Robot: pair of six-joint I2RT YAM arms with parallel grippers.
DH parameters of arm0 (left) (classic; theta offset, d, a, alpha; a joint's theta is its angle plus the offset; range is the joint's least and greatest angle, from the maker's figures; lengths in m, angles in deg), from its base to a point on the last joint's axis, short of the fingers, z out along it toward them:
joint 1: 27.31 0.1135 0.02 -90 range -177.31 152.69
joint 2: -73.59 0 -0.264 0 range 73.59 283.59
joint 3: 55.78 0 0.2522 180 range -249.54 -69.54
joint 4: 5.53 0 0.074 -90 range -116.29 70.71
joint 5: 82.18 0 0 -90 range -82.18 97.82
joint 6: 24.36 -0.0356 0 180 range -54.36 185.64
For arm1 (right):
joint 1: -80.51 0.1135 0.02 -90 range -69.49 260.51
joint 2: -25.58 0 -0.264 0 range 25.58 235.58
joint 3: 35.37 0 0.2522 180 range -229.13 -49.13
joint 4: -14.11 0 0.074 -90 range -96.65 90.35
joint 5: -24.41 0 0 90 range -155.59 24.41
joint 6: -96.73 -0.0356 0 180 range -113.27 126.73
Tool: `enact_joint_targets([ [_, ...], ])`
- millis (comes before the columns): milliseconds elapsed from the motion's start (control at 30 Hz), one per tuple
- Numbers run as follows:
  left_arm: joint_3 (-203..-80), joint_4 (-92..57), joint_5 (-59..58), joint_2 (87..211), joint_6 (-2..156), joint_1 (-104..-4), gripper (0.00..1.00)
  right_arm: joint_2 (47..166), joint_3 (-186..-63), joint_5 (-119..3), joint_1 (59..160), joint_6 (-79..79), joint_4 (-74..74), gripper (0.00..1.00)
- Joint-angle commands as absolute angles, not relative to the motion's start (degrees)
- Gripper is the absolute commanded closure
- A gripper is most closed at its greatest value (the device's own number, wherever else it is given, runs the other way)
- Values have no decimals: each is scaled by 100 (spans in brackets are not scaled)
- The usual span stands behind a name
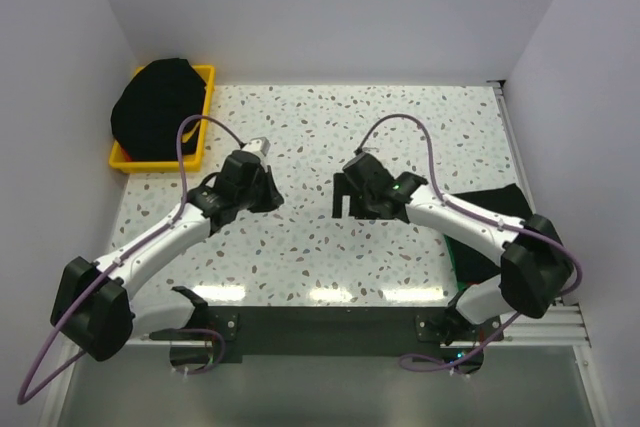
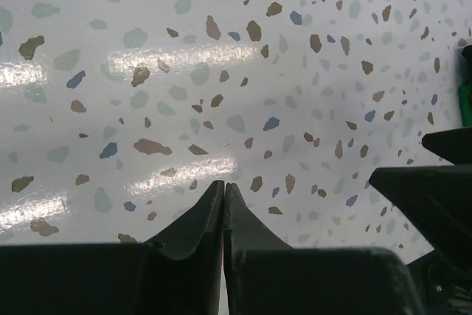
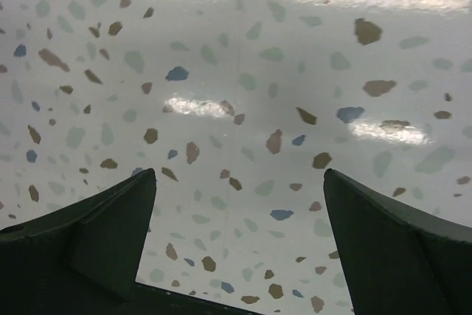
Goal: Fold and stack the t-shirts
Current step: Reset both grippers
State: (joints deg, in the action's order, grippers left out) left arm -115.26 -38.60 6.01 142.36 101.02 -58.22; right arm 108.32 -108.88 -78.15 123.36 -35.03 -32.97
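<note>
Black t-shirts (image 1: 160,107) are heaped in a yellow bin (image 1: 205,97) at the back left, with a sliver of red cloth (image 1: 128,153) under them. Another black t-shirt (image 1: 495,205) lies flat at the table's right edge, partly hidden by the right arm. My left gripper (image 1: 270,197) (image 2: 223,184) hovers over bare speckled table left of centre, its fingers pressed almost together with nothing between them. My right gripper (image 1: 343,202) (image 3: 240,175) faces it from the right, wide open over bare tabletop and holding nothing. Neither gripper touches any cloth.
White walls close in the table at the back and on both sides. The right gripper's dark body (image 2: 435,189) shows at the right edge of the left wrist view. A dark green edge (image 1: 458,262) peeks out beside the right arm's base.
</note>
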Motion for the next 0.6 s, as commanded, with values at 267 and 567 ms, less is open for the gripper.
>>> enact_joint_targets([
  [267,-11191,-3766,1309,13959,10449,-5763,92,10899,-10776,-7983,12797,-3449,-2014,1],
  [567,-11173,-3757,1353,13942,10414,-5754,92,10855,-10697,-8115,12789,-3440,-1961,1],
])
